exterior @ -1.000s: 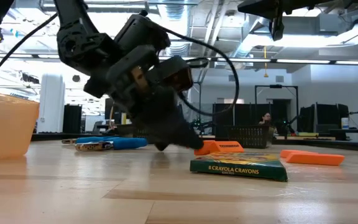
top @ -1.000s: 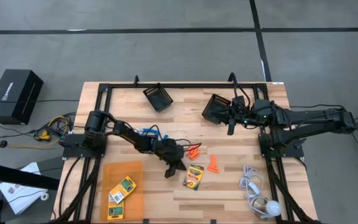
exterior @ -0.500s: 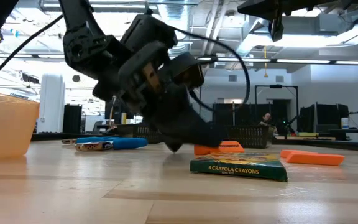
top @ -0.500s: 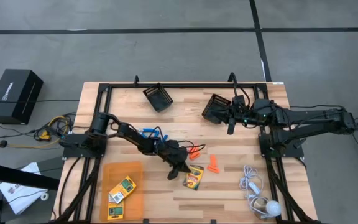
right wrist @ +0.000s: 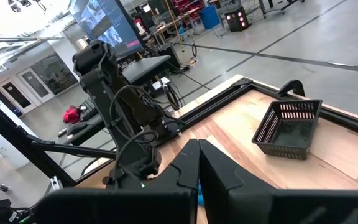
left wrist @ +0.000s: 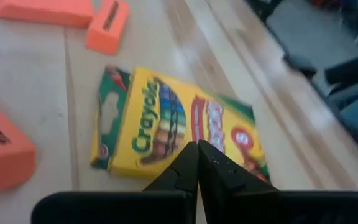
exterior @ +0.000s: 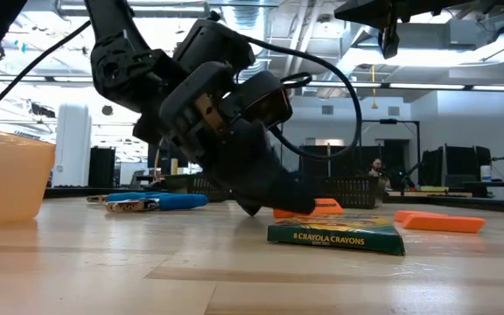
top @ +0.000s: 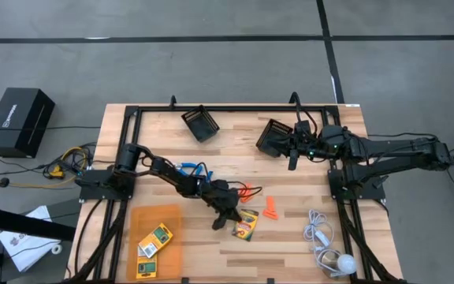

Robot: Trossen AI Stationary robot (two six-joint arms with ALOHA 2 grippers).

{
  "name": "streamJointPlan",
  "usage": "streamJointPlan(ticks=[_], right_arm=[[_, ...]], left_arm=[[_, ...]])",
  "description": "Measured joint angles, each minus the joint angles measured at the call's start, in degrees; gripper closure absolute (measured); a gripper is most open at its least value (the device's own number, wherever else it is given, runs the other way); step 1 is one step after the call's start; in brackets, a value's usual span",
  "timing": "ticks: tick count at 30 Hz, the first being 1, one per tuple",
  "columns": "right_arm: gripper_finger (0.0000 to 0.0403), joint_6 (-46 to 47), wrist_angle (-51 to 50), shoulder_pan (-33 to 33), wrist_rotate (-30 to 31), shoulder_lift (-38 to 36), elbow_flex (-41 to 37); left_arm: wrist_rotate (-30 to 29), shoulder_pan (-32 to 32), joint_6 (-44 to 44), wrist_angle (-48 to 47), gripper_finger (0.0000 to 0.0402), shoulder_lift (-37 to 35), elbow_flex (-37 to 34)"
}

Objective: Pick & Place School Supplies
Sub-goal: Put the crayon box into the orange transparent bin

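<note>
Pale wood planks make up the table [top: 290, 237], framed by black rails, on a grey concrete floor. Off its nine o'clock edge sit a black box [top: 18, 120] and loose cables. In the low view the room behind is a wide hall with bright ceiling lights, dark racks and a person far back.

At the table's seven o'clock an orange tray [top: 152, 214] holds two crayon boxes [top: 154, 240]. Near centre, blue-handled pliers [top: 187, 168] lie by the left arm. The left gripper [top: 221, 222] has its jaws pressed together, tip low on the table just beside the nine o'clock side of a third crayon box [top: 245, 225], holding nothing; the left wrist view shows the closed tip over that box [left wrist: 173, 124]. Orange pieces [top: 270, 208] lie at the box's one o'clock. One mesh bin [top: 200, 123] stands at eleven o'clock, another [top: 274, 138] at one o'clock, just beside the right gripper [top: 292, 163], which hangs above the table, jaws pressed together and empty. A white cord [top: 321, 241] with bulb lies at five o'clock.

Since a second ago, the left arm has dipped slightly, bringing its tip closer to the third crayon box, which has barely shifted; the right arm is unmoved.
</note>
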Motion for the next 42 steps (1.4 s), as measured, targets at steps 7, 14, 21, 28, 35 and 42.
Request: streamJointPlan(ticks=[7,14,21,28,35,42], right_arm=[[0.0403,-0.01,-0.05,0.00,0.00,0.00,0.00],[0.0403,0.00,-1.22,-1.01,-1.30,-0.01,0.00],[0.0403,0.07,-1.45,-1.60,-1.51,-0.02,0.00],[0.0403,0.59,-1.49,-1.60,-1.53,0.00,-0.02],[0.0403,0.57,-1.49,-1.60,-1.90,0.00,-0.02],[0.0403,0.57,-1.75,-1.60,-3.21,-0.01,-0.02]], left_arm=[[0.50,-0.37,5.49,-6.00,0.0401,-0.18,-0.24],[0.34,0.00,7.30,-6.13,0.0401,-0.62,-2.48],[-1.53,-0.20,9.44,2.24,0.0401,0.68,-6.21],[-1.96,-0.07,9.32,3.89,0.0401,0.87,-6.80],[-2.00,0.10,7.25,3.97,0.0401,0.69,-6.80],[-1.89,0.86,4.70,3.83,0.0401,-0.08,-6.80]])
